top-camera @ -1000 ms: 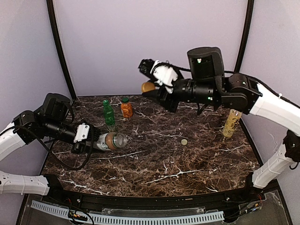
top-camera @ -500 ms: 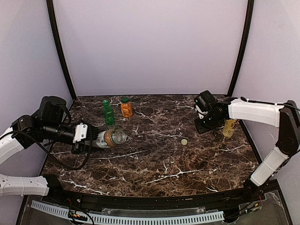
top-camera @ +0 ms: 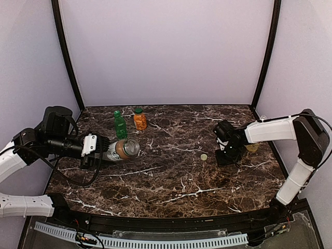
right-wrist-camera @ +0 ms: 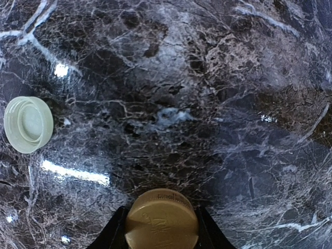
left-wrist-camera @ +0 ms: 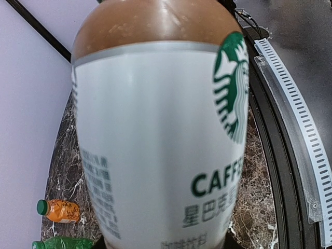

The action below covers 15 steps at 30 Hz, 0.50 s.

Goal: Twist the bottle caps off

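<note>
My left gripper (top-camera: 104, 154) is shut on the clear bottle with brown drink and a white label (top-camera: 123, 149), held on its side well above the table. That bottle (left-wrist-camera: 155, 129) fills the left wrist view and hides the fingers. The green bottle (top-camera: 120, 124) and the orange bottle (top-camera: 139, 119) stand capped behind it. My right gripper (top-camera: 226, 156) hangs low over the table's right side, shut on a tan cap (right-wrist-camera: 162, 220). The pale yellow bottle (top-camera: 253, 147) is mostly hidden behind the right arm.
A pale loose cap (top-camera: 204, 156) lies open side up on the marble, just left of the right gripper; the same cap (right-wrist-camera: 28, 124) shows in the right wrist view. Black frame posts and lilac walls close in the table's back and sides.
The right arm swung from high at the back down to the table's right side, carrying the tan cap. The left gripper's bottle stayed where it was.
</note>
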Available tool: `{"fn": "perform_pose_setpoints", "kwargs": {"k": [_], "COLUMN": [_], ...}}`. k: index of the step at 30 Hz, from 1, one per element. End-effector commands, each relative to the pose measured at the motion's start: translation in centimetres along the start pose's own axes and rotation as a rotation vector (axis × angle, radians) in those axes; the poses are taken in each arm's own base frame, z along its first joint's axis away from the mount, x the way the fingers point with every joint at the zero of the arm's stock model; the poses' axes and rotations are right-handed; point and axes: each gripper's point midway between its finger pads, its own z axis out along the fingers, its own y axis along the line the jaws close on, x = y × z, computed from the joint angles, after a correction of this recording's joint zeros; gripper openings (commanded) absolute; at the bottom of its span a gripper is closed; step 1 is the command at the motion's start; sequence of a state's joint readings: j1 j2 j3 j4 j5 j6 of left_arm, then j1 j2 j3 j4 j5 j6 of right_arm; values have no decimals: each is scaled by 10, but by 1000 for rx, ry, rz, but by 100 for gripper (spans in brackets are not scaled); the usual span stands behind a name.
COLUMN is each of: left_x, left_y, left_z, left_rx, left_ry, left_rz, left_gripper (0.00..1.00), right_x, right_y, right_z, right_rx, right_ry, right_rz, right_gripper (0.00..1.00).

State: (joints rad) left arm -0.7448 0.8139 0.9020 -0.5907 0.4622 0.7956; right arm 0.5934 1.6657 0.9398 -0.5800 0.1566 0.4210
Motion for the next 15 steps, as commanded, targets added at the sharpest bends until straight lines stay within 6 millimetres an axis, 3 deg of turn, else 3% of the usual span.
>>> {"fn": "perform_pose_setpoints", "kwargs": {"k": [1, 4, 5, 7, 9, 11, 13, 15], "left_x": [-3, -4, -6, -9, -15, -23, -33, -43], "left_y": [3, 4, 6, 8, 11, 15, 18, 20], "left_z": [-2, -3, -3, -5, -7, -9, -12, -14], "left_rx": [-26, -30, -37, -47, -56, -62, -62, -58], "left_ry": [-18, -22, -28, -39, -58, -90, -131, -176], "left_rz": [-7, -5, -8, -17, -36, -61, -91, -118], "left_gripper": [3, 3, 3, 3, 3, 3, 3, 3], "right_x": [-2, -5, -11, -23, -42, -67, -86, -89], "right_y": [3, 4, 5, 9, 23, 52, 101, 159], "right_z": [1, -7, -20, -39, -70, -116, -174, -239], "right_rx": [-14, -18, -18, -19, -38, -98, -203, -377], "right_ry": [7, 9, 2, -19, -86, -213, -388, -569], "right_rz": [24, 18, 0, -28, -100, -222, -378, -553], "right_gripper": [45, 64, 78, 81, 81, 81, 81, 81]}}
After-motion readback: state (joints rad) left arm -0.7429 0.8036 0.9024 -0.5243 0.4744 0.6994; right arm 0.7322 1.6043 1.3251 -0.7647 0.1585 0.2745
